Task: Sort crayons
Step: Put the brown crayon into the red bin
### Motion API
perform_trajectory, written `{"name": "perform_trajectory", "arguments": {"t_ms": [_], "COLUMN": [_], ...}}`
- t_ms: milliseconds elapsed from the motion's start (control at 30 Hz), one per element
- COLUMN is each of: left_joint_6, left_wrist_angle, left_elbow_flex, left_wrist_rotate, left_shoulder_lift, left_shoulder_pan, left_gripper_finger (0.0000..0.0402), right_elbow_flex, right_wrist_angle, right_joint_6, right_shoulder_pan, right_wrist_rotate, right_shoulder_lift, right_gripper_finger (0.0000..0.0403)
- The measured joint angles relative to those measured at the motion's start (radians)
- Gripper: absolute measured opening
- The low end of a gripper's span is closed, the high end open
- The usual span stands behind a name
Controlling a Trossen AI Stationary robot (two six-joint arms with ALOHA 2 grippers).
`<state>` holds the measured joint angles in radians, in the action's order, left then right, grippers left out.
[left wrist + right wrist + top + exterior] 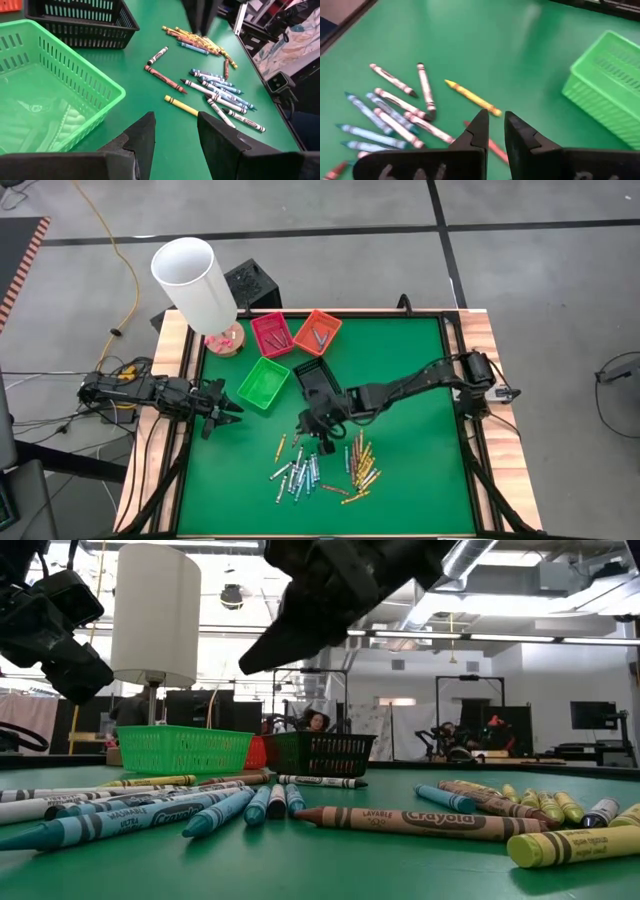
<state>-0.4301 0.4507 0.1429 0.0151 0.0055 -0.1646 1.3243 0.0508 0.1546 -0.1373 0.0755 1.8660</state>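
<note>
From above: right gripper (pixel 322 427) held high beside the black tray (pixel 312 372), crayons (pixel 320 468) scattered just past it. Left gripper (pixel 222 410) waiting left of the green tray (pixel 263 383). Left wrist: fingers (pixel 142 140) apart, empty. Right wrist: fingers (pixel 519 131) nearly together, holding nothing.

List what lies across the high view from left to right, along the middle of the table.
Left pincer → green tray → black tray → right pincer, above the crayons → right arm's base at the table's edge.
</note>
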Motion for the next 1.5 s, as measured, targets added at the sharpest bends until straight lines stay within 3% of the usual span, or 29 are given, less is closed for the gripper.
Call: {"name": "perform_trajectory", "arguments": {"t_ms": [833,1067,1500], "left_joint_6": [0.069,0.066,0.047], "left_wrist_angle": [-0.004,-0.005,-0.008], "left_elbow_flex": [0.0,0.0,0.002], "left_wrist_rotate": [0.028,0.041,0.053], "left_shoulder_lift": [0.0,0.0,0.017], "left_shoulder_pan": [0.0,0.0,0.001], "left_gripper_finger": [0.0137,0.0137,0.0137], "right_elbow_flex": [0.0,0.002,0.014], "right_wrist_angle": [-0.13,-0.136,-0.113], "right_joint_6": [0.167,0.184,0.202], "right_shoulder_pan": [0.068,0.082,0.074], "right_wrist_rotate": [0.026,0.024,0.031], "right_shoulder_lift": [0.023,0.023,0.152], "right_gripper_finger": [0.012,0.0123,0.0123]}}
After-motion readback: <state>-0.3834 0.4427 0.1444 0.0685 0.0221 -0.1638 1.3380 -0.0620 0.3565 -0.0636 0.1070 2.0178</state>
